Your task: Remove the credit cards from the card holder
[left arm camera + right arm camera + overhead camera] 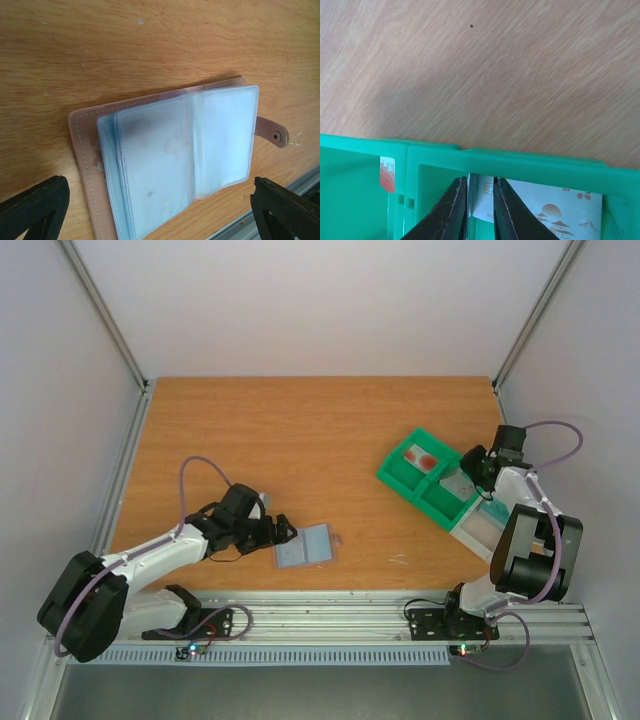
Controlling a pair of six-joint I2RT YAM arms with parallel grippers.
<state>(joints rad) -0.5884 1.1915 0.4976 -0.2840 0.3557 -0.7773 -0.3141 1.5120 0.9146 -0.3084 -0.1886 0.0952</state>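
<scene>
The green tray (398, 453) sat on the wooden table (280, 430) before the right arm. The right gripper (472, 462) hung over the side of the tray nearest that arm, pointing down into a compartment. In the right wrist view this gripper (480, 202) had its fingers (452, 215) drawn close, with only a narrow slot between them. The chip corner of a white card (550, 210), printed with a red sun and blossoms, showed in that slot just inside the tray's wall (520, 162). I could not tell whether the fingers pressed on it or merely stood over it. In the neighbouring compartment, part of a red-and-white card (387, 175) showed beside the divider. From above, a pale card (421, 457) with red marks lay in the tray's farthest compartment. The card holder (303, 545) lay well apart from the tray, off toward the left arm and nearer the table's front edge. It was open flat (180, 160), its cloudy clear sleeves facing up over a tan cover and its snap strap (272, 134) sticking out. The left gripper (284, 531) sat at the holder's edge farthest from the tray. In its own view (159, 195) its fingers were spread wide around nothing.
</scene>
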